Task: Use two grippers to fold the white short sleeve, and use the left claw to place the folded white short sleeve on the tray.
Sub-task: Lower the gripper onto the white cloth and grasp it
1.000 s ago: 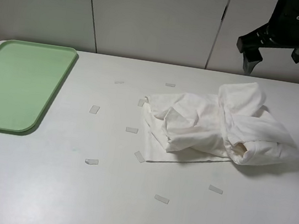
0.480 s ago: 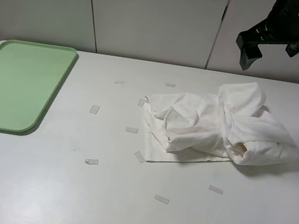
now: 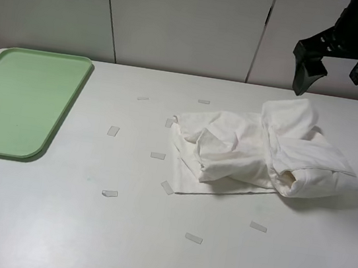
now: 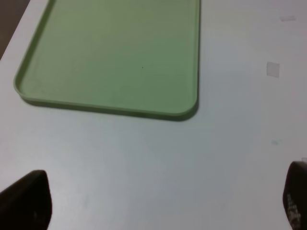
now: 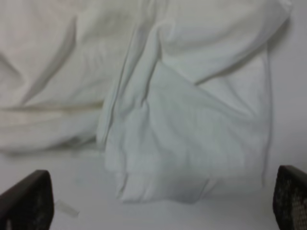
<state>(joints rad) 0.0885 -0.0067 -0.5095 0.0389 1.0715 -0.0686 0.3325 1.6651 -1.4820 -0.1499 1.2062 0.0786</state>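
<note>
The soft, wrinkled white short sleeve (image 3: 263,149) is seen under the right end effector (image 3: 331,82), spread wide and empty, like the left end effector (image 4: 160,203) near the flat green tray (image 4: 120,57).

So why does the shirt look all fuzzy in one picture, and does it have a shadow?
Right wrist view: the white short sleeve is out of focus, its folds soft and smeared. Exterior high view: it looks sharp, with a soft grey shadow on the table under its right-hand end. Left wrist view: the tray is slightly blurry too, with no glare.
</note>
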